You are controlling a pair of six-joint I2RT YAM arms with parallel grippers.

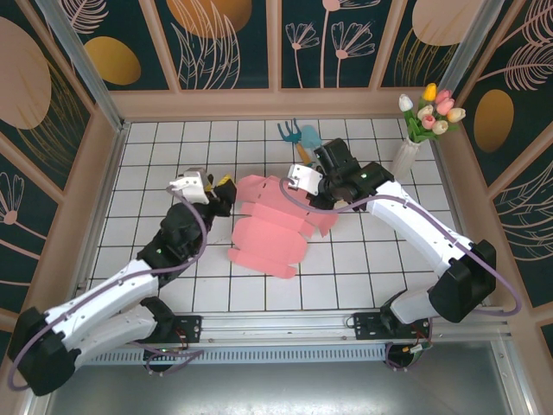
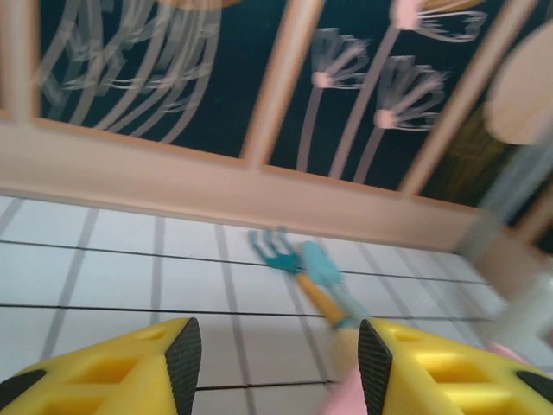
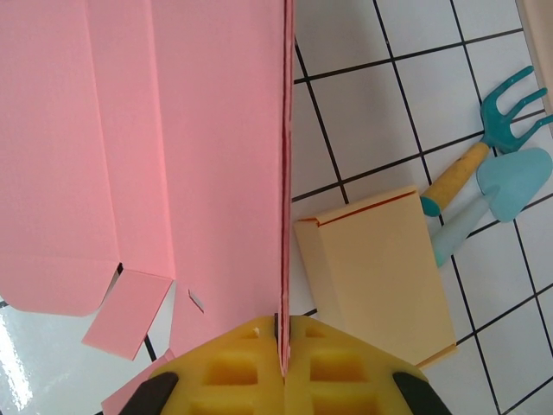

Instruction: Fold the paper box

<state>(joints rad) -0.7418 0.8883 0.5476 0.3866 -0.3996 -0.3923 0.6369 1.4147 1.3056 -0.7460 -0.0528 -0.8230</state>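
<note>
Open tiled table (image 1: 138, 173) is seen on the left, between the left wall (image 1: 102, 173) and the left arm. The left gripper (image 1: 225, 192) is placed just beside the left edge of the paper box (image 1: 268, 229). Its jaws are spread about halfway and nothing is held between the pads (image 2: 183, 359); a pink corner is seen just beside the right pad in the left wrist view.

The paper box is unfolded and held up above the middle of the table, with flaps spread toward the near side. Free tiles are left all along its near edge.

The right gripper (image 3: 283, 341) is closed tight on a raised edge of the paper box at its far right side, and that panel is stood up on edge.

Just right of the pinched edge a cream carton (image 3: 380, 277) is laid flat, apart from the pink sheet. Beyond it a teal fork (image 3: 510, 108) and trowel (image 3: 511, 183) are laid side by side near the far wall (image 1: 259, 102). At the far right corner a white vase (image 1: 406, 157) with tulips (image 1: 432, 112) is stood upright, near the right arm's wrist. Room on the right is narrowed by these items.
</note>
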